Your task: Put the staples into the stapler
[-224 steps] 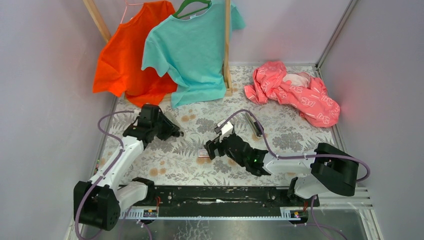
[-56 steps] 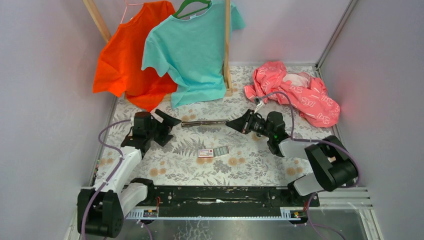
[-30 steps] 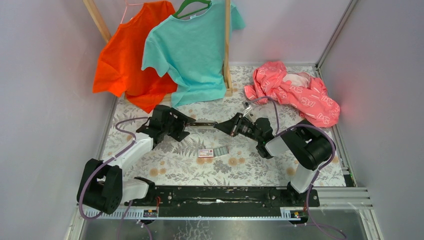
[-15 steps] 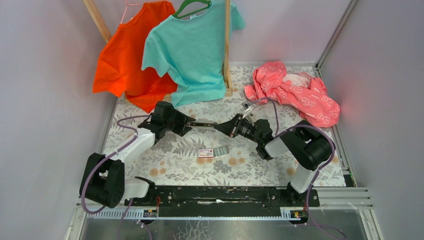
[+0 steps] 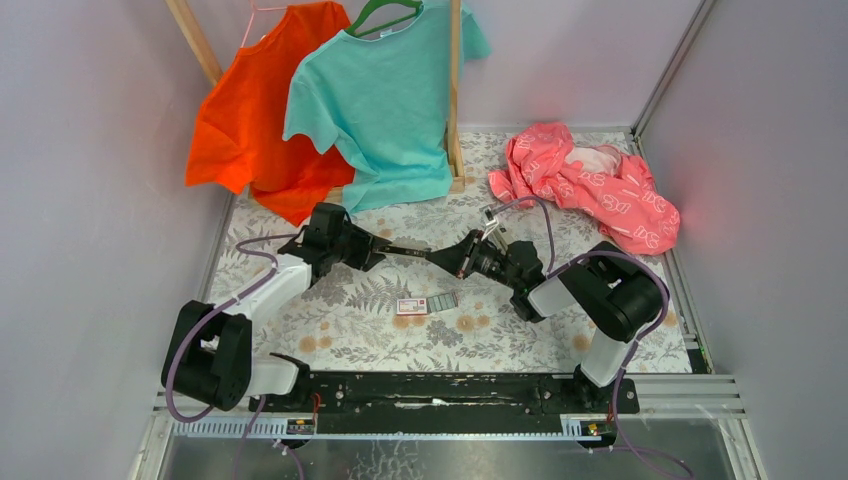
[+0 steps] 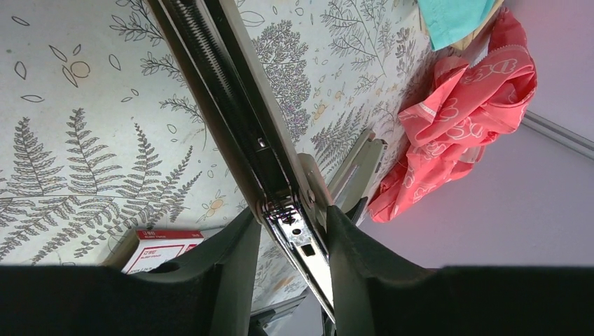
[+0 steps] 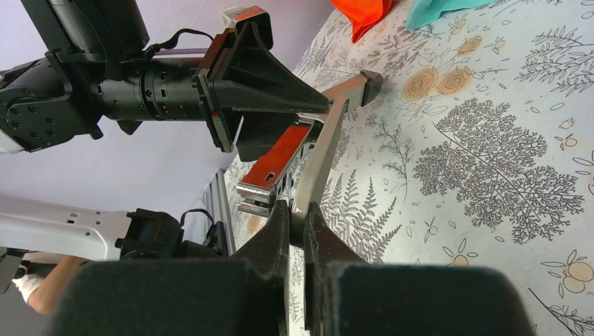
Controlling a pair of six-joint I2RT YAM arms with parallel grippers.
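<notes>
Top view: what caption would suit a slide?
Left gripper and right gripper hold an open stapler between them; staples lie on the table.

An orange T-shirt and a teal T-shirt hung from a wooden rack at the far edge. A crumpled pink garment lay on the fern-printed counter, far right.

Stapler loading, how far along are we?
Done: the stapler is up off the table and swung open. In hand: the right gripper pinches one arm of it, and the left gripper grips the magazine end. Left: the staples lie on the table in their box; I can see none in the magazine.
</notes>
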